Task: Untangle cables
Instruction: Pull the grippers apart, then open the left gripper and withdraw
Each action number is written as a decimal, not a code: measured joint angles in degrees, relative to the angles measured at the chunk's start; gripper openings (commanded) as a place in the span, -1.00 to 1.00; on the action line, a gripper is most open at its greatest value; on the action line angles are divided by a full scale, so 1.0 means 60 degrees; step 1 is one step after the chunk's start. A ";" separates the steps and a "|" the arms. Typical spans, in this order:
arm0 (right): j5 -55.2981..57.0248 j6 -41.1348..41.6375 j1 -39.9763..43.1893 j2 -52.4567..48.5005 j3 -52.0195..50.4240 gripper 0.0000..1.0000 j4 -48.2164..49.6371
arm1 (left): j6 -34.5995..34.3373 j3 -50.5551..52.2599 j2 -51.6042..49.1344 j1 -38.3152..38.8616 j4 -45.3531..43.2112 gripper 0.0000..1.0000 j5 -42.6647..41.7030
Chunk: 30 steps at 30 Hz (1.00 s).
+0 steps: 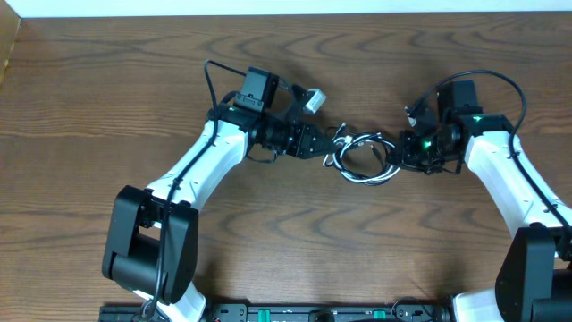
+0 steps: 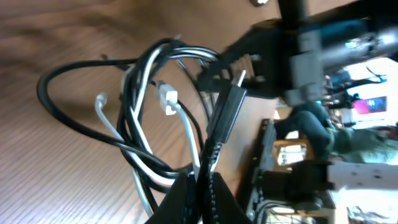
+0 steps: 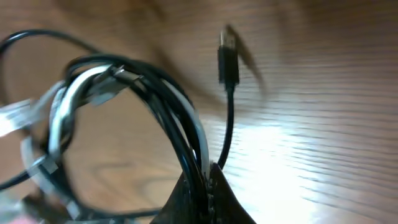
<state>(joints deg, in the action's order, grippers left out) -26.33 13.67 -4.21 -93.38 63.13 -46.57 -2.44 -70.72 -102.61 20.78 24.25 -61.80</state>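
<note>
The cables [image 1: 362, 157] are held up between the grippers as one small knot of loops over the middle of the wooden table [image 1: 295, 259], black and white strands winding around each other. The black cable [image 2: 42, 93] is bulging out in a wide loop, its long black plug [image 2: 225, 115] with a metal tip sticking out free of the knot. The white cable [image 2: 186, 134] is threading through the black loops, its small white plug [image 2: 166, 98] sitting among them. The left gripper [image 2: 200, 186] is pinching the black cable, and the right gripper [image 3: 208, 180] is pinching strands of both colours.
</note>
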 measured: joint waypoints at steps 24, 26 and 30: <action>-0.1563 -0.0641 0.0055 0.0044 0.0353 -0.98 0.1202 | -0.2076 0.0007 -0.0007 -0.2295 0.1297 -0.49 0.0922; -0.1687 -0.0860 0.0018 0.0164 0.0499 -0.98 0.1344 | -0.1905 0.0007 -0.0007 -0.2131 0.1300 -0.34 0.0933; -0.1672 -0.1319 -0.0229 0.0616 0.0787 -0.98 0.1534 | -0.1530 0.0011 -0.0007 -0.1861 0.1020 -0.11 0.0688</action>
<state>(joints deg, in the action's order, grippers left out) -36.36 5.76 -5.58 -89.69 67.85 -37.36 -11.62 -70.65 -102.65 9.61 30.37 -57.67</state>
